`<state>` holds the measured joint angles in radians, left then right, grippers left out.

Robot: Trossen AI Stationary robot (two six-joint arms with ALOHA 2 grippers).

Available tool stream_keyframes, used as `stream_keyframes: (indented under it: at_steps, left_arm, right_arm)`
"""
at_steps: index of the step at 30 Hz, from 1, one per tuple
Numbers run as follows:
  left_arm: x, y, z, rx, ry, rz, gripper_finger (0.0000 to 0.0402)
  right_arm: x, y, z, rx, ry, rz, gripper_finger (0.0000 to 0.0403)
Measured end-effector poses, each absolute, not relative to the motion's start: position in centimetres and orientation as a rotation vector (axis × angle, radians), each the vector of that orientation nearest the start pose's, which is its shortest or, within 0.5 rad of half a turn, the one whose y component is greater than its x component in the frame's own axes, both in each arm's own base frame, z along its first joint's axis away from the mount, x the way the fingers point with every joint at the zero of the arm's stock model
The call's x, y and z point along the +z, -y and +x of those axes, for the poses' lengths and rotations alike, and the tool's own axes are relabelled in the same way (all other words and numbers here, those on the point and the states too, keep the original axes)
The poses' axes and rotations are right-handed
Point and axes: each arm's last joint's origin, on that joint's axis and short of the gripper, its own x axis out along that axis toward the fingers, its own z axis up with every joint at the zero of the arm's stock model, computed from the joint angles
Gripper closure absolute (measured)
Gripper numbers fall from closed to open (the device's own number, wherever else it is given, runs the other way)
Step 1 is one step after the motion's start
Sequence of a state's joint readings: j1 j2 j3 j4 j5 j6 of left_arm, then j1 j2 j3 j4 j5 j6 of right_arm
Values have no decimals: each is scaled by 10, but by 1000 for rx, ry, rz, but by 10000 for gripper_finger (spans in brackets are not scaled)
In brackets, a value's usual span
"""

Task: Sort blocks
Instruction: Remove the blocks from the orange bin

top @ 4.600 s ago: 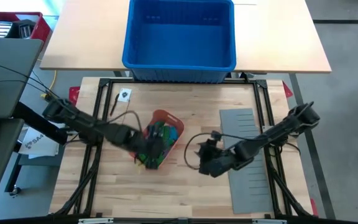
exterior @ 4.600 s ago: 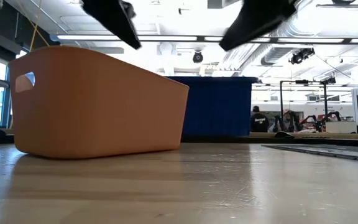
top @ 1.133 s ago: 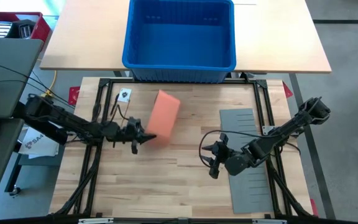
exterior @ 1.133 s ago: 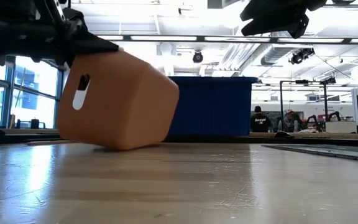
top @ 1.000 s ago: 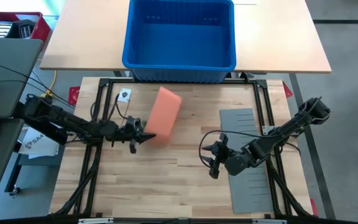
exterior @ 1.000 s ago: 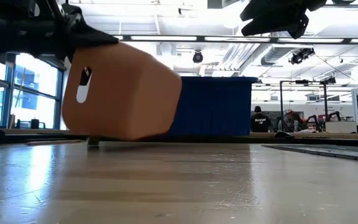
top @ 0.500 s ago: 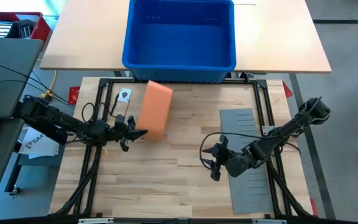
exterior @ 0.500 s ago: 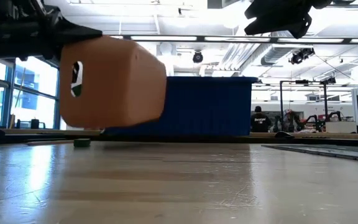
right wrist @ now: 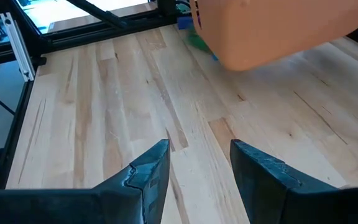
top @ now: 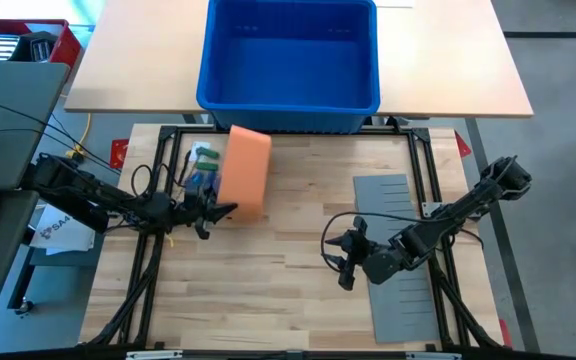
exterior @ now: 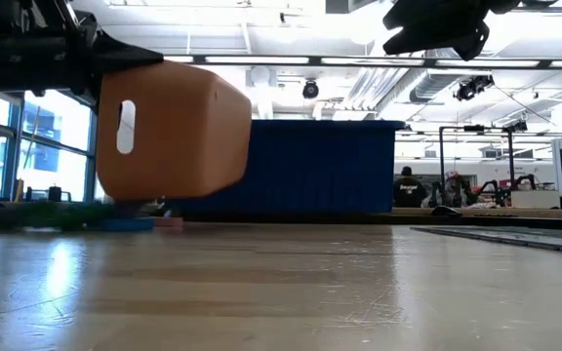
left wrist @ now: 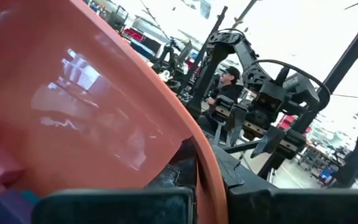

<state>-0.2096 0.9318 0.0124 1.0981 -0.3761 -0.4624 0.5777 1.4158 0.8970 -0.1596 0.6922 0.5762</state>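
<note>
Overhead, left claw [top: 218,211] clenched on tipped orange tray [top: 245,172], blocks [top: 201,168] spilled beside it, right claw [top: 339,254] released.

Overhead looks down; low looks level; both share tray [top: 246,170].

The left claw [top: 216,211] is clamped on the rim of the tipped tray [top: 245,172], which hangs clear of the tabletop [top: 268,290] and fills the space just past its fingers. Under and beside the tray, blocks [top: 201,168] lie spilled, cluttering the strip alongside that claw. Beyond the tray stands the blue bin [top: 290,55], closing off that edge. The right claw [top: 340,256] hovers with fingers [right wrist: 146,169] parted, and bare wood lies ahead of it up to the tray, well apart. Behind it lies the flat grey sheet [top: 393,195]. Between the two claws the wood is free.
</note>
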Motion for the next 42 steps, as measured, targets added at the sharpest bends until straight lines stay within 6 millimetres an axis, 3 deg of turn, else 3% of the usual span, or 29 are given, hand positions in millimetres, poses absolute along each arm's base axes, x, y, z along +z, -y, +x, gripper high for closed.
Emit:
stream_keyframes:
  at_steps: [12, 42]
  left_arm:
    - [181, 19, 149, 166, 298, -581, 401]
    - [198, 19, 141, 212, 463, -550, 401]
  right_arm:
    - [238, -144, 255, -259, -490, 158, 238]
    - [238, -144, 255, -251, -495, 153, 238]
